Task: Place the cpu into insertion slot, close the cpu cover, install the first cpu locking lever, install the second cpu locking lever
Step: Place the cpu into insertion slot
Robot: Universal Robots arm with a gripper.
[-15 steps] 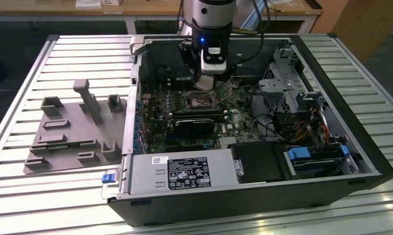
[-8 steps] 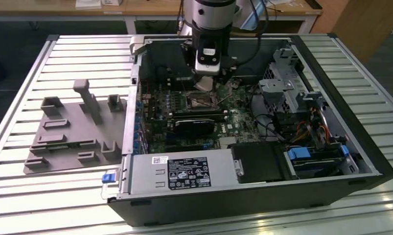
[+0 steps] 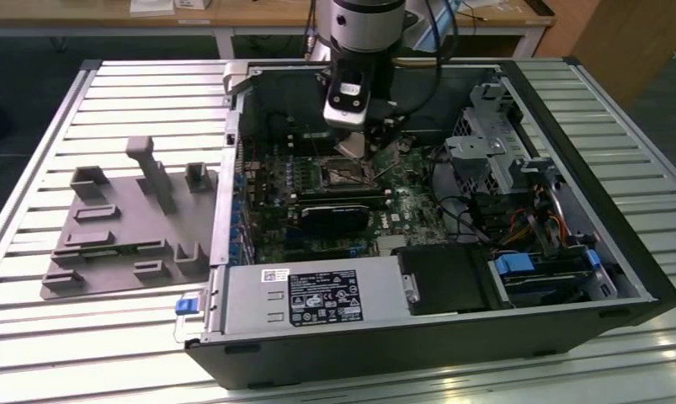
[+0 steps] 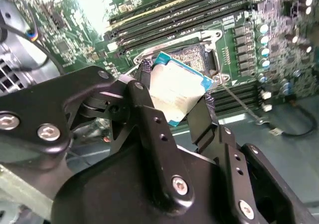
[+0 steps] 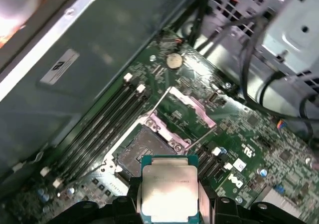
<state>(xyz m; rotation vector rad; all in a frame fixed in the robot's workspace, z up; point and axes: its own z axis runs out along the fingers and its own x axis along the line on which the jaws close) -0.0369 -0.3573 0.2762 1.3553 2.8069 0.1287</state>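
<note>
My gripper (image 4: 175,93) is shut on the cpu (image 4: 174,87), a flat silver-tan chip with a green edge, pinched by two opposite sides between the black fingers (image 4: 145,87). The chip hangs tilted just above and slightly to one side of the insertion slot (image 4: 195,59), not touching it. In the first wrist view the cpu (image 5: 169,186) sits in the gripper (image 5: 169,201) close to the dark insertion slot (image 5: 141,152). The cpu cover (image 5: 167,133) is swung open beyond the slot. A thin wire locking lever (image 4: 240,103) lies released beside the socket. In the exterior view the gripper (image 3: 358,150) hovers over the insertion slot (image 3: 344,173).
Long black memory slots (image 5: 97,132) flank the socket. A black card (image 3: 338,215) lies nearer the grey power supply box (image 3: 304,299). The drive cage (image 3: 489,143) and cables (image 5: 259,64) crowd the exterior view's right. A grey fixture tray (image 3: 125,227) rests outside the case.
</note>
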